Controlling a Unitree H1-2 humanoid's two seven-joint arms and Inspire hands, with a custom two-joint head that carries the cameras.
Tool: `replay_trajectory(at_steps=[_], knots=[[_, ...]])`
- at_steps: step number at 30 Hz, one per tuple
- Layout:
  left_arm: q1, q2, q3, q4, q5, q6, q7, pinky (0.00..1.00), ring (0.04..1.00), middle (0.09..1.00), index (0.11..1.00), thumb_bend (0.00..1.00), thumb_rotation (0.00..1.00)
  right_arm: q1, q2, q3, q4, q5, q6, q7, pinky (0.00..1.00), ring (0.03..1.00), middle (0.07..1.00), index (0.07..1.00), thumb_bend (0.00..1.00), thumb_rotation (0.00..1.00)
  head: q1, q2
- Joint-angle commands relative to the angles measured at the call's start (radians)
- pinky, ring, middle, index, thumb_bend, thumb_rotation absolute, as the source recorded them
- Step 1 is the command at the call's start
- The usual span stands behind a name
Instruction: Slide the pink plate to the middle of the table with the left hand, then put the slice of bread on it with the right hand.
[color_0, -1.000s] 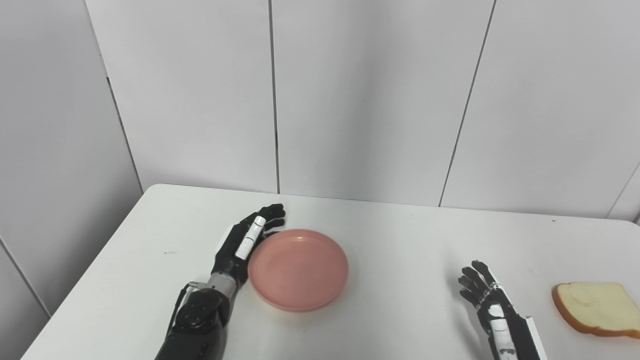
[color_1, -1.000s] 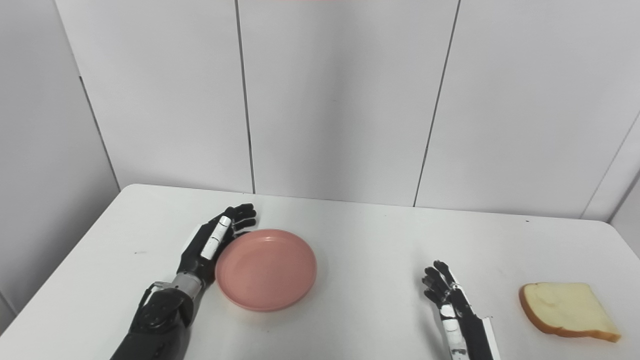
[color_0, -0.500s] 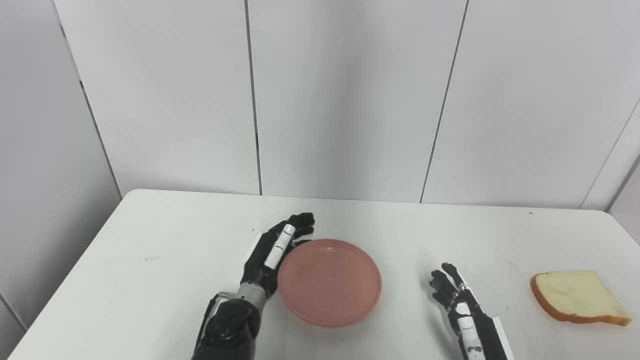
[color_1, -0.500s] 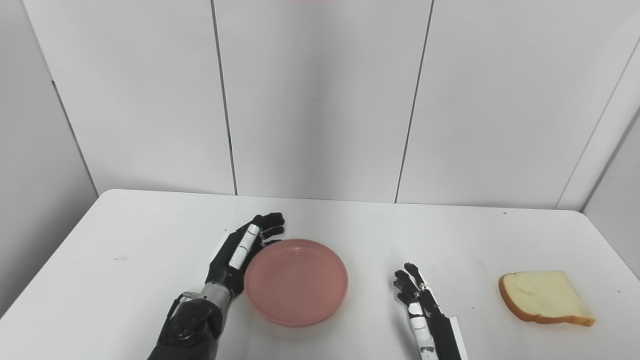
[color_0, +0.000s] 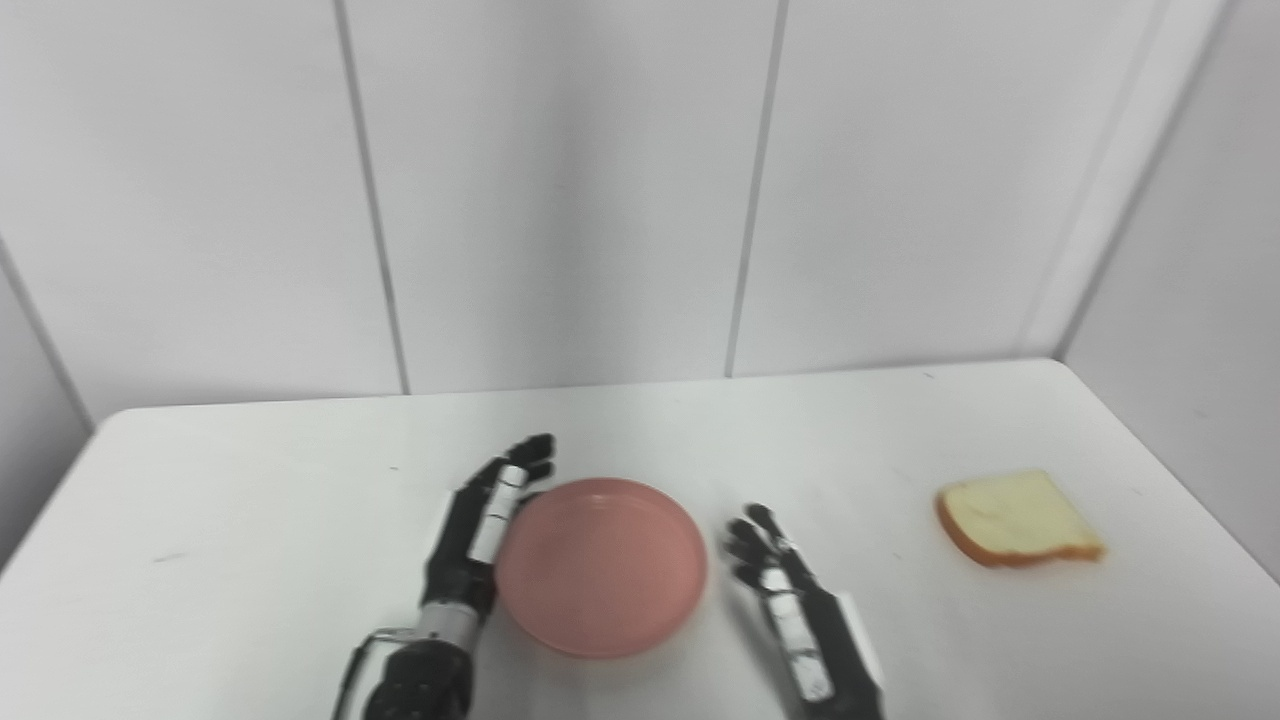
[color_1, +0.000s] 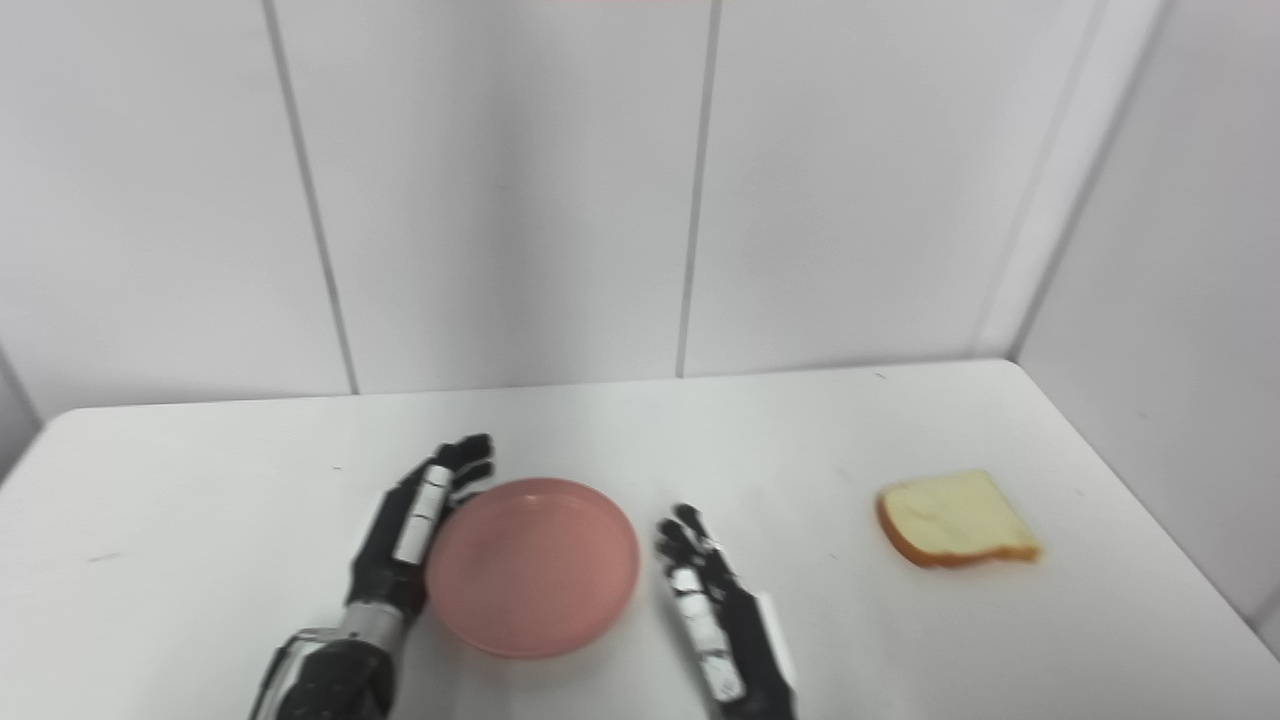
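Both hands are black and jointed, with white plates set along the fingers. The left hand (color_0: 490, 515) ends in a silver metal wrist ring, and below it sits a bulky, glossy black forearm housing with a thin cable looping at its side. The right hand (color_0: 775, 580) carries a white panel along its forearm edge.

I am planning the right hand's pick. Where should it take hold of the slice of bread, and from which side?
The slice of bread lies flat, apart from the pink plate. Probably best: the open right hand comes from above, pinching the two straight side edges, not the rounded crust end.
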Motion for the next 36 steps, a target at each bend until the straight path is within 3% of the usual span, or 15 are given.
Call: replay_trajectory(at_steps=[1, 10, 16, 20, 24, 26, 32, 36], knots=[[0.031, 0.025, -0.003, 0.006, -0.006, 0.017, -0.026, 0.7, 0.819, 0.815, 0.697, 0.83, 0.85, 0.043, 0.025, 0.019, 0.052, -0.025, 0.005, -0.017, 0.91, 0.892, 0.89, 0.926, 0.8, 0.95, 0.0, 0.001], [0.036, 0.044, 0.009, 0.024, -0.035, 0.008, -0.073, 0.72, 0.808, 0.797, 0.681, 0.88, 0.84, 0.036, 0.034, 0.049, 0.053, -0.121, -0.019, -0.056, 0.92, 0.916, 0.913, 0.94, 0.67, 1.0, -0.065, -0.003], [0.034, 0.037, 0.012, 0.04, -0.038, 0.002, -0.084, 0.74, 0.82, 0.803, 0.685, 0.87, 0.83, 0.043, 0.028, 0.039, 0.045, -0.186, -0.09, -0.113, 0.9, 0.915, 0.91, 0.937, 0.69, 1.0, -0.074, -0.002], [0.029, 0.036, 0.014, 0.051, -0.042, 0.007, -0.09, 0.76, 0.827, 0.805, 0.685, 0.87, 0.82, 0.046, 0.008, 0.016, -0.02, -0.254, -0.135, -0.164, 0.88, 0.917, 0.925, 0.933, 0.73, 1.0, -0.076, 0.001], [0.021, 0.036, 0.015, 0.07, -0.038, 0.001, -0.083, 0.74, 0.822, 0.802, 0.676, 0.86, 0.82, 0.03, -0.02, -0.014, -0.114, -0.307, -0.13, -0.181, 0.9, 0.93, 0.933, 0.938, 0.76, 1.0, -0.083, -0.001], [0.012, 0.036, 0.017, 0.093, -0.043, -0.011, -0.09, 0.74, 0.821, 0.805, 0.677, 0.85, 0.82, 0.0, -0.066, -0.041, -0.165, -0.337, -0.124, -0.169, 0.91, 0.942, 0.944, 0.951, 0.78, 1.0, -0.087, -0.005], [-0.011, 0.024, 0.024, 0.139, -0.049, -0.031, -0.09, 0.72, 0.812, 0.802, 0.671, 0.83, 0.82, -0.126, -0.203, -0.132, -0.326, -0.366, -0.008, -0.107, 0.93, 0.944, 0.957, 0.954, 0.81, 1.0, -0.095, -0.017], [-0.018, 0.016, 0.025, 0.154, -0.06, -0.046, -0.097, 0.7, 0.798, 0.788, 0.656, 0.84, 0.8, -0.233, -0.31, -0.207, -0.395, -0.367, 0.14, -0.045, 0.92, 0.966, 0.973, 0.964, 0.88, 1.0, -0.105, -0.022]])
